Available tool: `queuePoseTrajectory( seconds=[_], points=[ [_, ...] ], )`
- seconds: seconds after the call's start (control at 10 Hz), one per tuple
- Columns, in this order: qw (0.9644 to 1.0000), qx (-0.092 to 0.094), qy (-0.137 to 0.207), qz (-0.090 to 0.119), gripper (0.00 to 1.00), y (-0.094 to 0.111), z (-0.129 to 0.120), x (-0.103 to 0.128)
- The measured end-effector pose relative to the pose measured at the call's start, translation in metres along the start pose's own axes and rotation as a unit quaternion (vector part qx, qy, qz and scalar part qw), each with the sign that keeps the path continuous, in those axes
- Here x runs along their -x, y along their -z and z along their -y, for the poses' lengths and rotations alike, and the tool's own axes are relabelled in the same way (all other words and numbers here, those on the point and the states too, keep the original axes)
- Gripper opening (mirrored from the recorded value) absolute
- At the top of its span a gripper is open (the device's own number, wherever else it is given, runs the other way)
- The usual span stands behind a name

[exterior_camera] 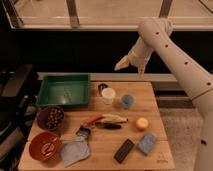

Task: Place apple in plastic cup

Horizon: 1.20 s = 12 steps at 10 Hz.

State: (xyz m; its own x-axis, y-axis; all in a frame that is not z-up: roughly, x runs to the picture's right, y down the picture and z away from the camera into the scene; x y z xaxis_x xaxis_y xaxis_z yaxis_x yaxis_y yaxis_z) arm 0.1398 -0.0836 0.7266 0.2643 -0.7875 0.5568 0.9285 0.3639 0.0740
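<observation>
The apple (pixel 142 123) is a small yellow-orange ball on the right part of the wooden table (pixel 100 145). The plastic cup (pixel 127 101) is a translucent blue-grey cup standing upright just behind and left of the apple, next to an opaque white cup (pixel 108 96). My gripper (pixel 129 63) hangs in the air above the table's far edge, well above and behind the plastic cup, at the end of the white arm coming from the right. It holds nothing that I can see.
A green tray (pixel 64 90) sits at the back left. Two dark red bowls (pixel 49 118) (pixel 44 146) are at the left. A banana-like item (pixel 114 119), a blue-grey cloth (pixel 75 150), a black bar (pixel 124 150), a blue sponge (pixel 147 143) and a small dark round item (pixel 102 87) lie around.
</observation>
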Motion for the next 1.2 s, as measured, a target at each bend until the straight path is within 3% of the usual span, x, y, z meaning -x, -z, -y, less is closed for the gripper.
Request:
queuePoseTrajectory(
  seconds=[0.3,0.7,0.9,1.2],
  points=[
    [1.0000,0.002,-0.003,-0.002,0.80,0.003,-0.004,0.001],
    [0.9985,-0.005,-0.053,0.013,0.80,0.004,-0.050,0.011],
    [0.9965,0.002,-0.082,0.018,0.80,0.001,-0.074,0.018],
    [0.9905,0.023,-0.132,0.032,0.80,-0.007,-0.115,0.038]
  ],
)
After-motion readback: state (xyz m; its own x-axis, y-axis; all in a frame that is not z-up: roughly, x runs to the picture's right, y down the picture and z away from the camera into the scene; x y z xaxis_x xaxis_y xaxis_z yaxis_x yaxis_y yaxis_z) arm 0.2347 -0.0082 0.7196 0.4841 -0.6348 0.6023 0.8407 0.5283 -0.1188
